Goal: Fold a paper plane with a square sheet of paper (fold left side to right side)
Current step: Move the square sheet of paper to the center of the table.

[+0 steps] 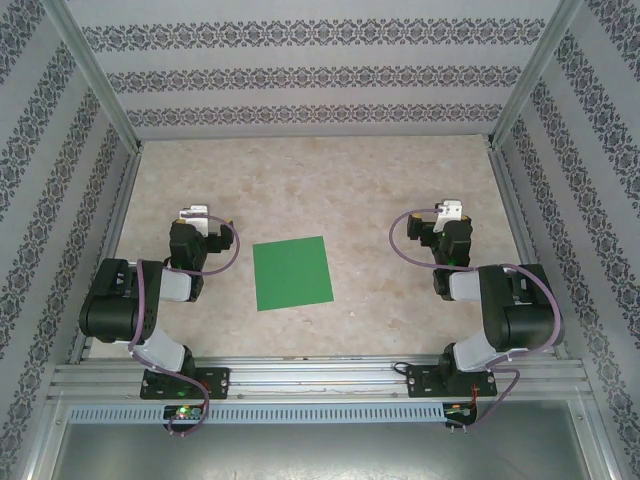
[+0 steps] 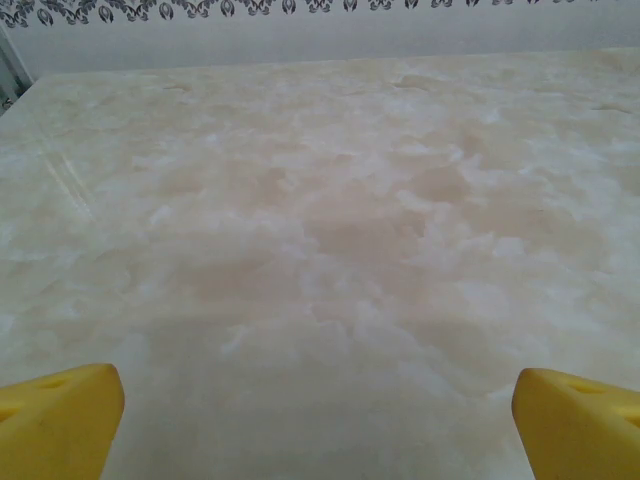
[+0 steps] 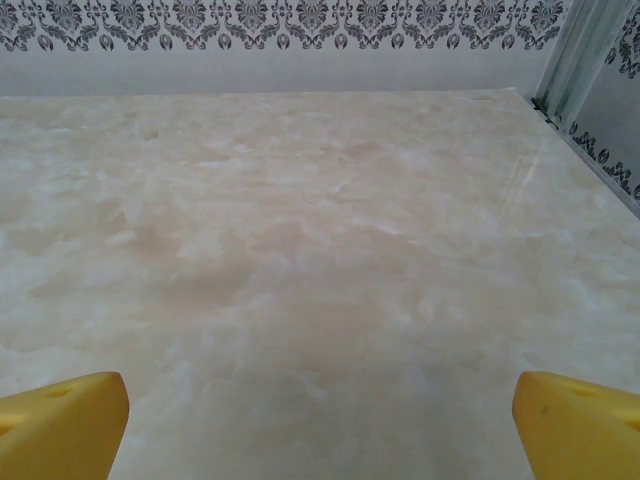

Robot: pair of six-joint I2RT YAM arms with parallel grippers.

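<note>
Top external view: square sheet of paper (image 1: 291, 274) lies flat, unfolded, on the table (image 1: 330, 190), presumably so both arms reach it; left gripper (image 1: 192, 214) and right gripper (image 1: 452, 211) flank it, jaws spread, empty.

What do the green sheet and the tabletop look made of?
The green sheet looks like thin matte paper: flat, uniform colour, no glare. The tabletop is hard and smooth with a beige marble pattern and a slight sheen; stone or printed laminate, I cannot tell.
</note>
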